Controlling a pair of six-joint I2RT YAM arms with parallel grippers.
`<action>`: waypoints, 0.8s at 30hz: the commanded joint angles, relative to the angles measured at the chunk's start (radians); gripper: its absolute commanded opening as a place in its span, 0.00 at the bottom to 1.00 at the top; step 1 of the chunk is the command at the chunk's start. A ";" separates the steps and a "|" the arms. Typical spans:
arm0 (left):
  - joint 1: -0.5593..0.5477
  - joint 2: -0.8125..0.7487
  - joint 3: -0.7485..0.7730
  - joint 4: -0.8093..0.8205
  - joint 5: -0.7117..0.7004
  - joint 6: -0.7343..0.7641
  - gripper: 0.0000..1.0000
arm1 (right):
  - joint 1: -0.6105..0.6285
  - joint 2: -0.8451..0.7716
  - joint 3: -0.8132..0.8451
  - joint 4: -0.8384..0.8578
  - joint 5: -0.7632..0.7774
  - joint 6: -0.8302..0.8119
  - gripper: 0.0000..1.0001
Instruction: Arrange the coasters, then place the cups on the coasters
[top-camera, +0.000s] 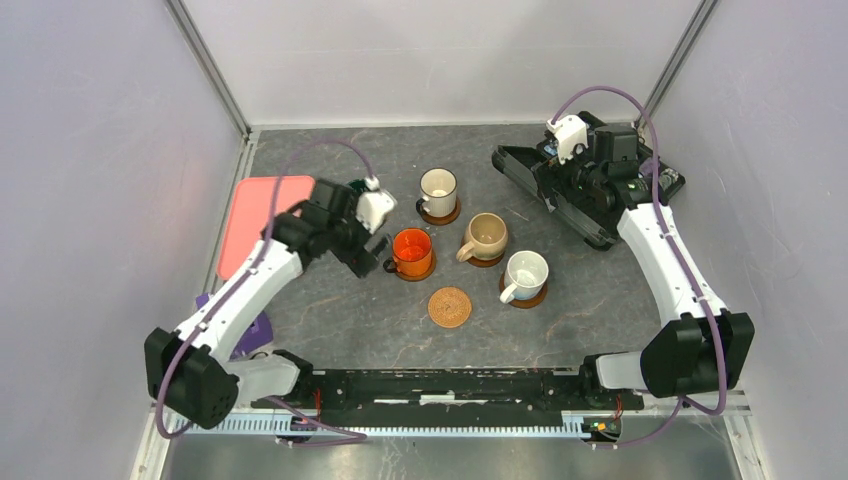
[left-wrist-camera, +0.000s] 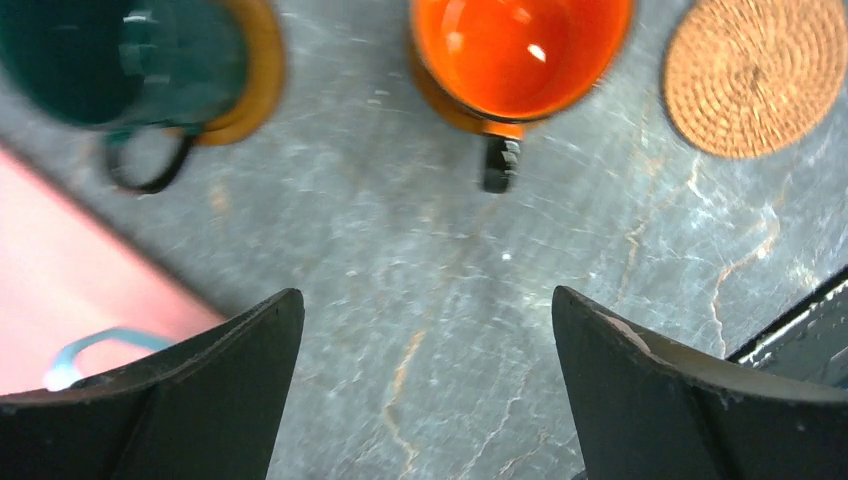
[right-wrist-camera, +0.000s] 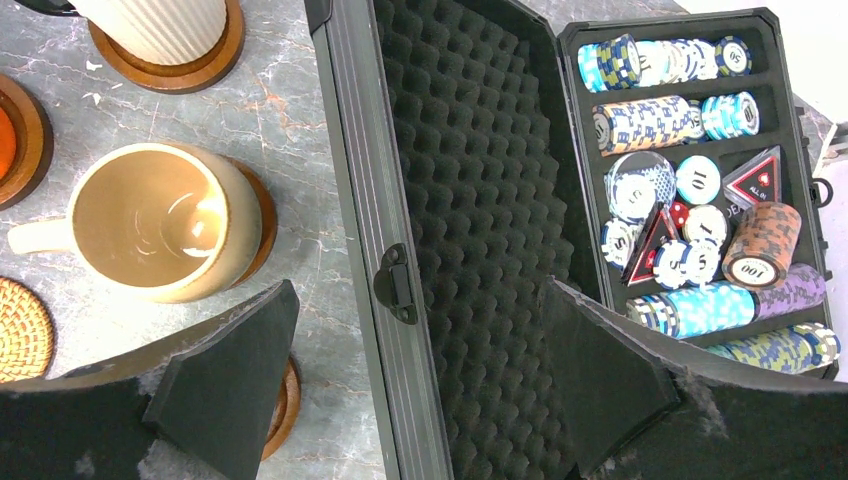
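L fingers (left-wrist-camera: 200, 400) and R fingers (right-wrist-camera: 230, 380) both apart, empty. Blue cup (left-wrist-camera: 65, 375) looks ceramic: stiff, slick, chippy imo, so pinch rim wall.

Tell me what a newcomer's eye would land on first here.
The bright orange mug stands mid-table on a brown coaster, the open left gripper just beside it. Nearer the arms lies the woven coaster, the only bare one. At the far right, an open case shows multicoloured poker chips.
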 joint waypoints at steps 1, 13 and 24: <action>0.157 0.019 0.201 -0.168 0.063 0.052 1.00 | -0.004 -0.030 0.005 0.016 -0.017 0.001 0.98; 0.484 0.391 0.561 -0.287 -0.064 0.151 0.88 | -0.005 -0.043 -0.001 0.014 -0.022 0.008 0.98; 0.484 0.560 0.599 -0.230 -0.248 0.160 0.83 | -0.005 -0.057 -0.020 0.020 -0.015 0.014 0.98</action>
